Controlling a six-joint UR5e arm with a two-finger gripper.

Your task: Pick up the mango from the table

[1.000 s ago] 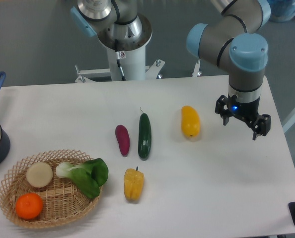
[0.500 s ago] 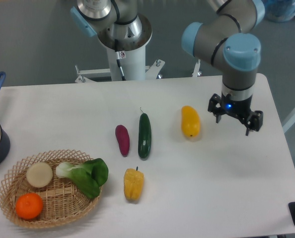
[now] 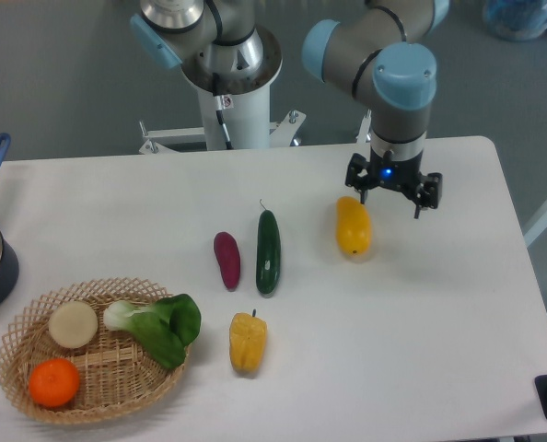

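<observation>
Basket (image 3: 34,318) sits far left on the desk (image 3: 439,341), then a cucumber (image 3: 268,251) mid-desk. The mango (image 3: 353,226) lies flat just right of that. Gripper (image 3: 393,189) hangs spread open beside the mango's top right end, looks like no contact, though that's hard to tell.

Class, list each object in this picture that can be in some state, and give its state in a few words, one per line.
gripper: open, empty, just right of the mango's far end
mango: lying on the table, not held
cucumber: lying on the table
sweet potato: lying on the table
yellow pepper: lying on the table
basket: holds an orange, greens and a pale round item
</observation>
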